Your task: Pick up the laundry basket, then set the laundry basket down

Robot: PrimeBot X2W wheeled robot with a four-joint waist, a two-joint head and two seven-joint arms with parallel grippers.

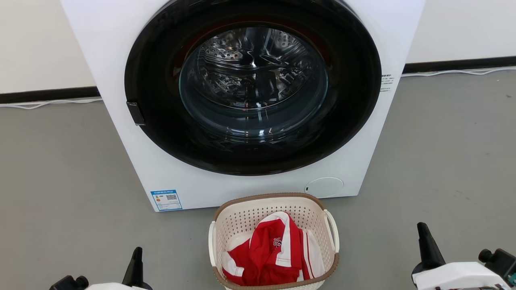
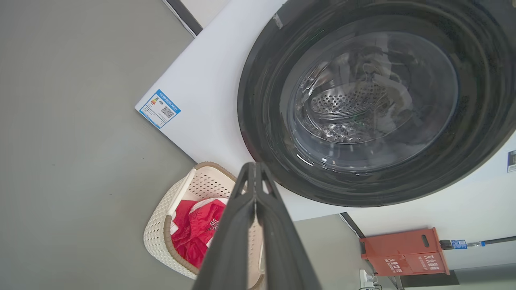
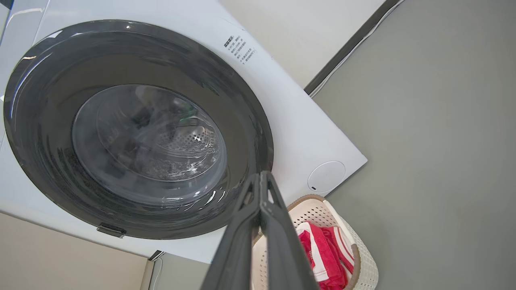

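Left gripper [image 2: 254,171] and right gripper [image 3: 261,179] are pinched together, empty, each hiding part of the laundry basket [image 1: 238,221]; it sits on the floor [image 1: 60,181] between them, near edge cropped.

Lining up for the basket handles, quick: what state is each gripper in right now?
Left gripper: closed, fingers together, holding nothing.
Right gripper: closed, fingers together, holding nothing.

The cream perforated laundry basket [image 1: 242,225], brown-rimmed with white loop handles, stands upright on the grey floor, holding red-and-white clothing.
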